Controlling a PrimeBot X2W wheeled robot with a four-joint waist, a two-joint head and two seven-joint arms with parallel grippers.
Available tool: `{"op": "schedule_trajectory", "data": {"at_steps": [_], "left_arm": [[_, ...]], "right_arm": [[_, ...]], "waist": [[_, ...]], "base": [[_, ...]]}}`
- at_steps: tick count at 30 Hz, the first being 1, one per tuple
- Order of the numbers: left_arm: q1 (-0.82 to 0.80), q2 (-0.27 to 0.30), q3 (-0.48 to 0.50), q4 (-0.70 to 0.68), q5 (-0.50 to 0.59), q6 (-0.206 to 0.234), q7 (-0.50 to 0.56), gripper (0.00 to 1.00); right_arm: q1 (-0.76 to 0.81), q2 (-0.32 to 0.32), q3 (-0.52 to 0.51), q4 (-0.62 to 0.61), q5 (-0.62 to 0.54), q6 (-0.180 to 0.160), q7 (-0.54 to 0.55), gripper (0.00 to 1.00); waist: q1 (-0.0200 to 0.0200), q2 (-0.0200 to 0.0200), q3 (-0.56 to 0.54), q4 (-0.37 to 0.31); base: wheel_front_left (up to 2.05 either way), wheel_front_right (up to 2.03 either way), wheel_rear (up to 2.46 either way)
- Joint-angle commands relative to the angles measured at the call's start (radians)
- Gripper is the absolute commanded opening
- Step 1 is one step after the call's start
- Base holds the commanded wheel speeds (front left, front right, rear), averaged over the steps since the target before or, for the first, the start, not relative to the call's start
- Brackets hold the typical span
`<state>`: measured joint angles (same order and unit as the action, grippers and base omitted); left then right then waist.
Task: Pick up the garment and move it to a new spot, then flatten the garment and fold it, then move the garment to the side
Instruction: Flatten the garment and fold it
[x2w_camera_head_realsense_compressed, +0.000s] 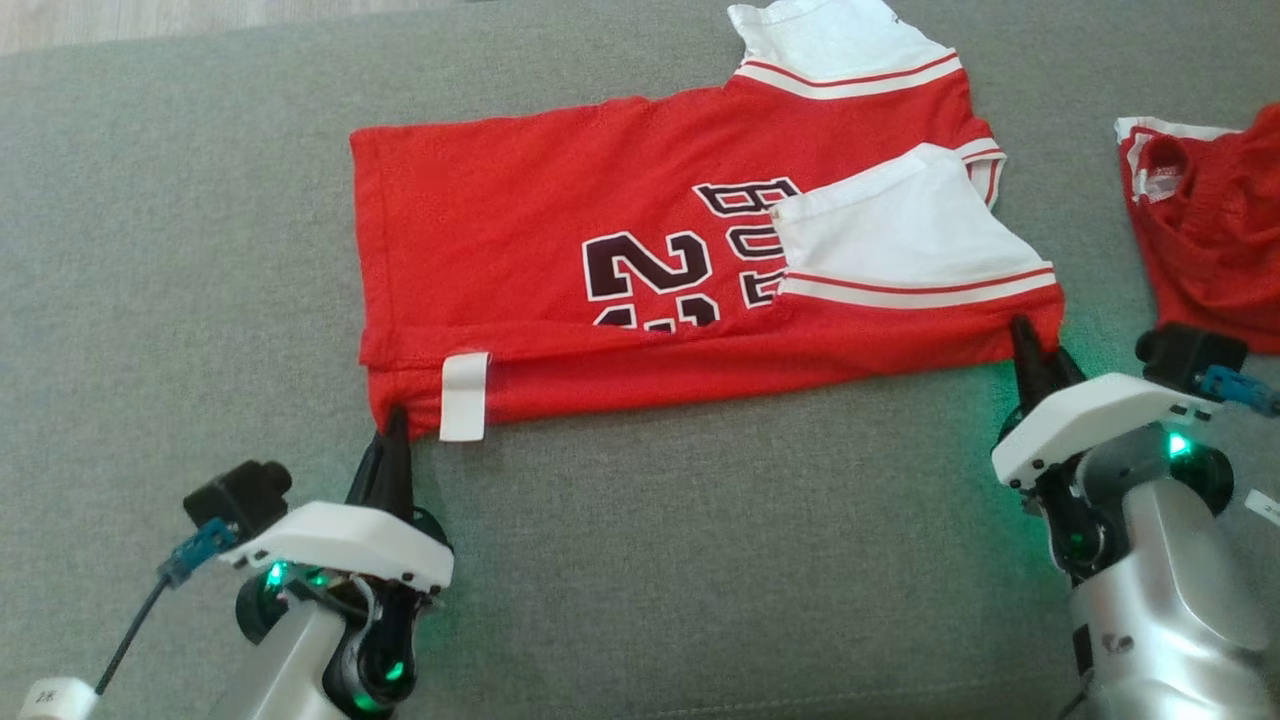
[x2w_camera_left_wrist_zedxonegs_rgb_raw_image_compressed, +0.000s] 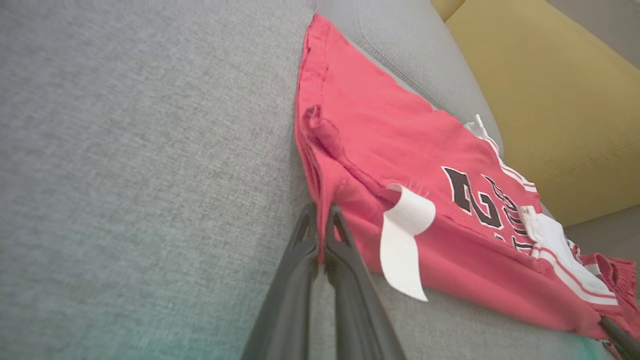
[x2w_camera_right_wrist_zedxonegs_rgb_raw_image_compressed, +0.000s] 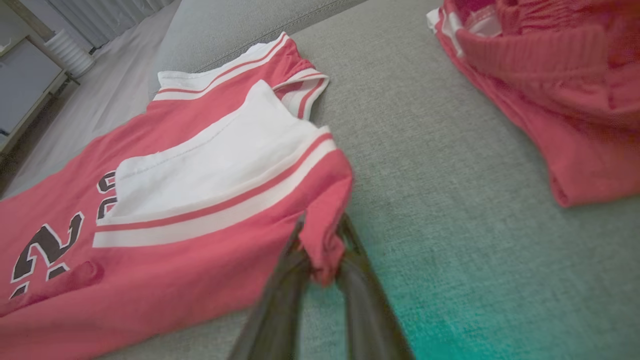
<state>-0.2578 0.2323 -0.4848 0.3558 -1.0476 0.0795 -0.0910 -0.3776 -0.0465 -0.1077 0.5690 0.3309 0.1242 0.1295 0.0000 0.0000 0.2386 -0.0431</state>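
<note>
Garment (x2w_camera_head_realsense_compressed: 520, 220): red jersey, flat at centre frame on grey couch (x2w_camera_head_realsense_compressed: 700, 520). Left gripper (x2w_camera_head_realsense_compressed: 392, 428) pinches its lower-left corner; right gripper (x2w_camera_head_realsense_compressed: 1024, 340) straddles the lower-right corner, clamp unclear. Step: fold, probably. You should confirm both holds, then lift evenly

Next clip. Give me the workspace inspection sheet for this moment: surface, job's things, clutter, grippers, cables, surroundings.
Surface: grey sofa cushion, woven fabric, green glow near the wrists.
Job's things: red jersey lying flat, near side folded over with a white sleeve on top; white tag loose at the near hem.
Clutter: second red garment, crumpled, apart to the right.
Grippers: left gripper, jaws shut on the jersey's near left corner; right gripper, jaws pinching its near right corner.
Cables: black cable with a blue plug at the left wrist camera; blue connector at the right.
Surroundings: yellow cushion beyond the grey upholstery; pale floor.
</note>
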Motion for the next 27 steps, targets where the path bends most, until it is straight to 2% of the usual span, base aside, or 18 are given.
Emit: {"op": "schedule_trajectory", "data": {"at_steps": [1, 8, 17, 23, 27], "left_arm": [[-0.016, 0.019, 0.034, -0.031, 0.000, 0.004, -0.018, 0.00], [-0.031, 0.038, 0.038, -0.060, 0.013, -0.002, -0.028, 0.00], [-0.049, 0.091, 0.042, -0.189, 0.041, 0.016, -0.011, 0.00], [0.057, 0.120, 0.022, -0.303, 0.048, 0.049, 0.001, 0.00], [0.195, 0.129, 0.016, -0.374, 0.028, 0.084, -0.010, 0.00]], "right_arm": [[-0.040, -0.004, 0.022, -0.022, -0.005, 0.007, 0.003, 0.00], [-0.067, -0.004, 0.017, -0.058, 0.051, 0.007, 0.037, 0.00], [-0.075, -0.013, -0.014, -0.225, 0.053, 0.007, 0.162, 0.00], [0.048, -0.011, -0.018, -0.358, 0.056, 0.007, 0.223, 0.00], [0.209, -0.006, -0.033, -0.478, 0.064, 0.007, 0.246, 0.00]], "waist": [[0.0000, 0.0000, 0.000, -0.001], [0.0000, 0.0000, -0.016, -0.003], [0.0000, 0.0000, -0.049, -0.005], [0.0000, 0.0000, -0.056, -0.002], [0.0000, 0.0000, -0.054, -0.002]], "base": [[0.00, 0.00, 0.00], [0.00, 0.00, 0.00], [0.00, 0.00, 0.00], [0.00, 0.00, 0.00], [0.00, 0.00, 0.00]]}}
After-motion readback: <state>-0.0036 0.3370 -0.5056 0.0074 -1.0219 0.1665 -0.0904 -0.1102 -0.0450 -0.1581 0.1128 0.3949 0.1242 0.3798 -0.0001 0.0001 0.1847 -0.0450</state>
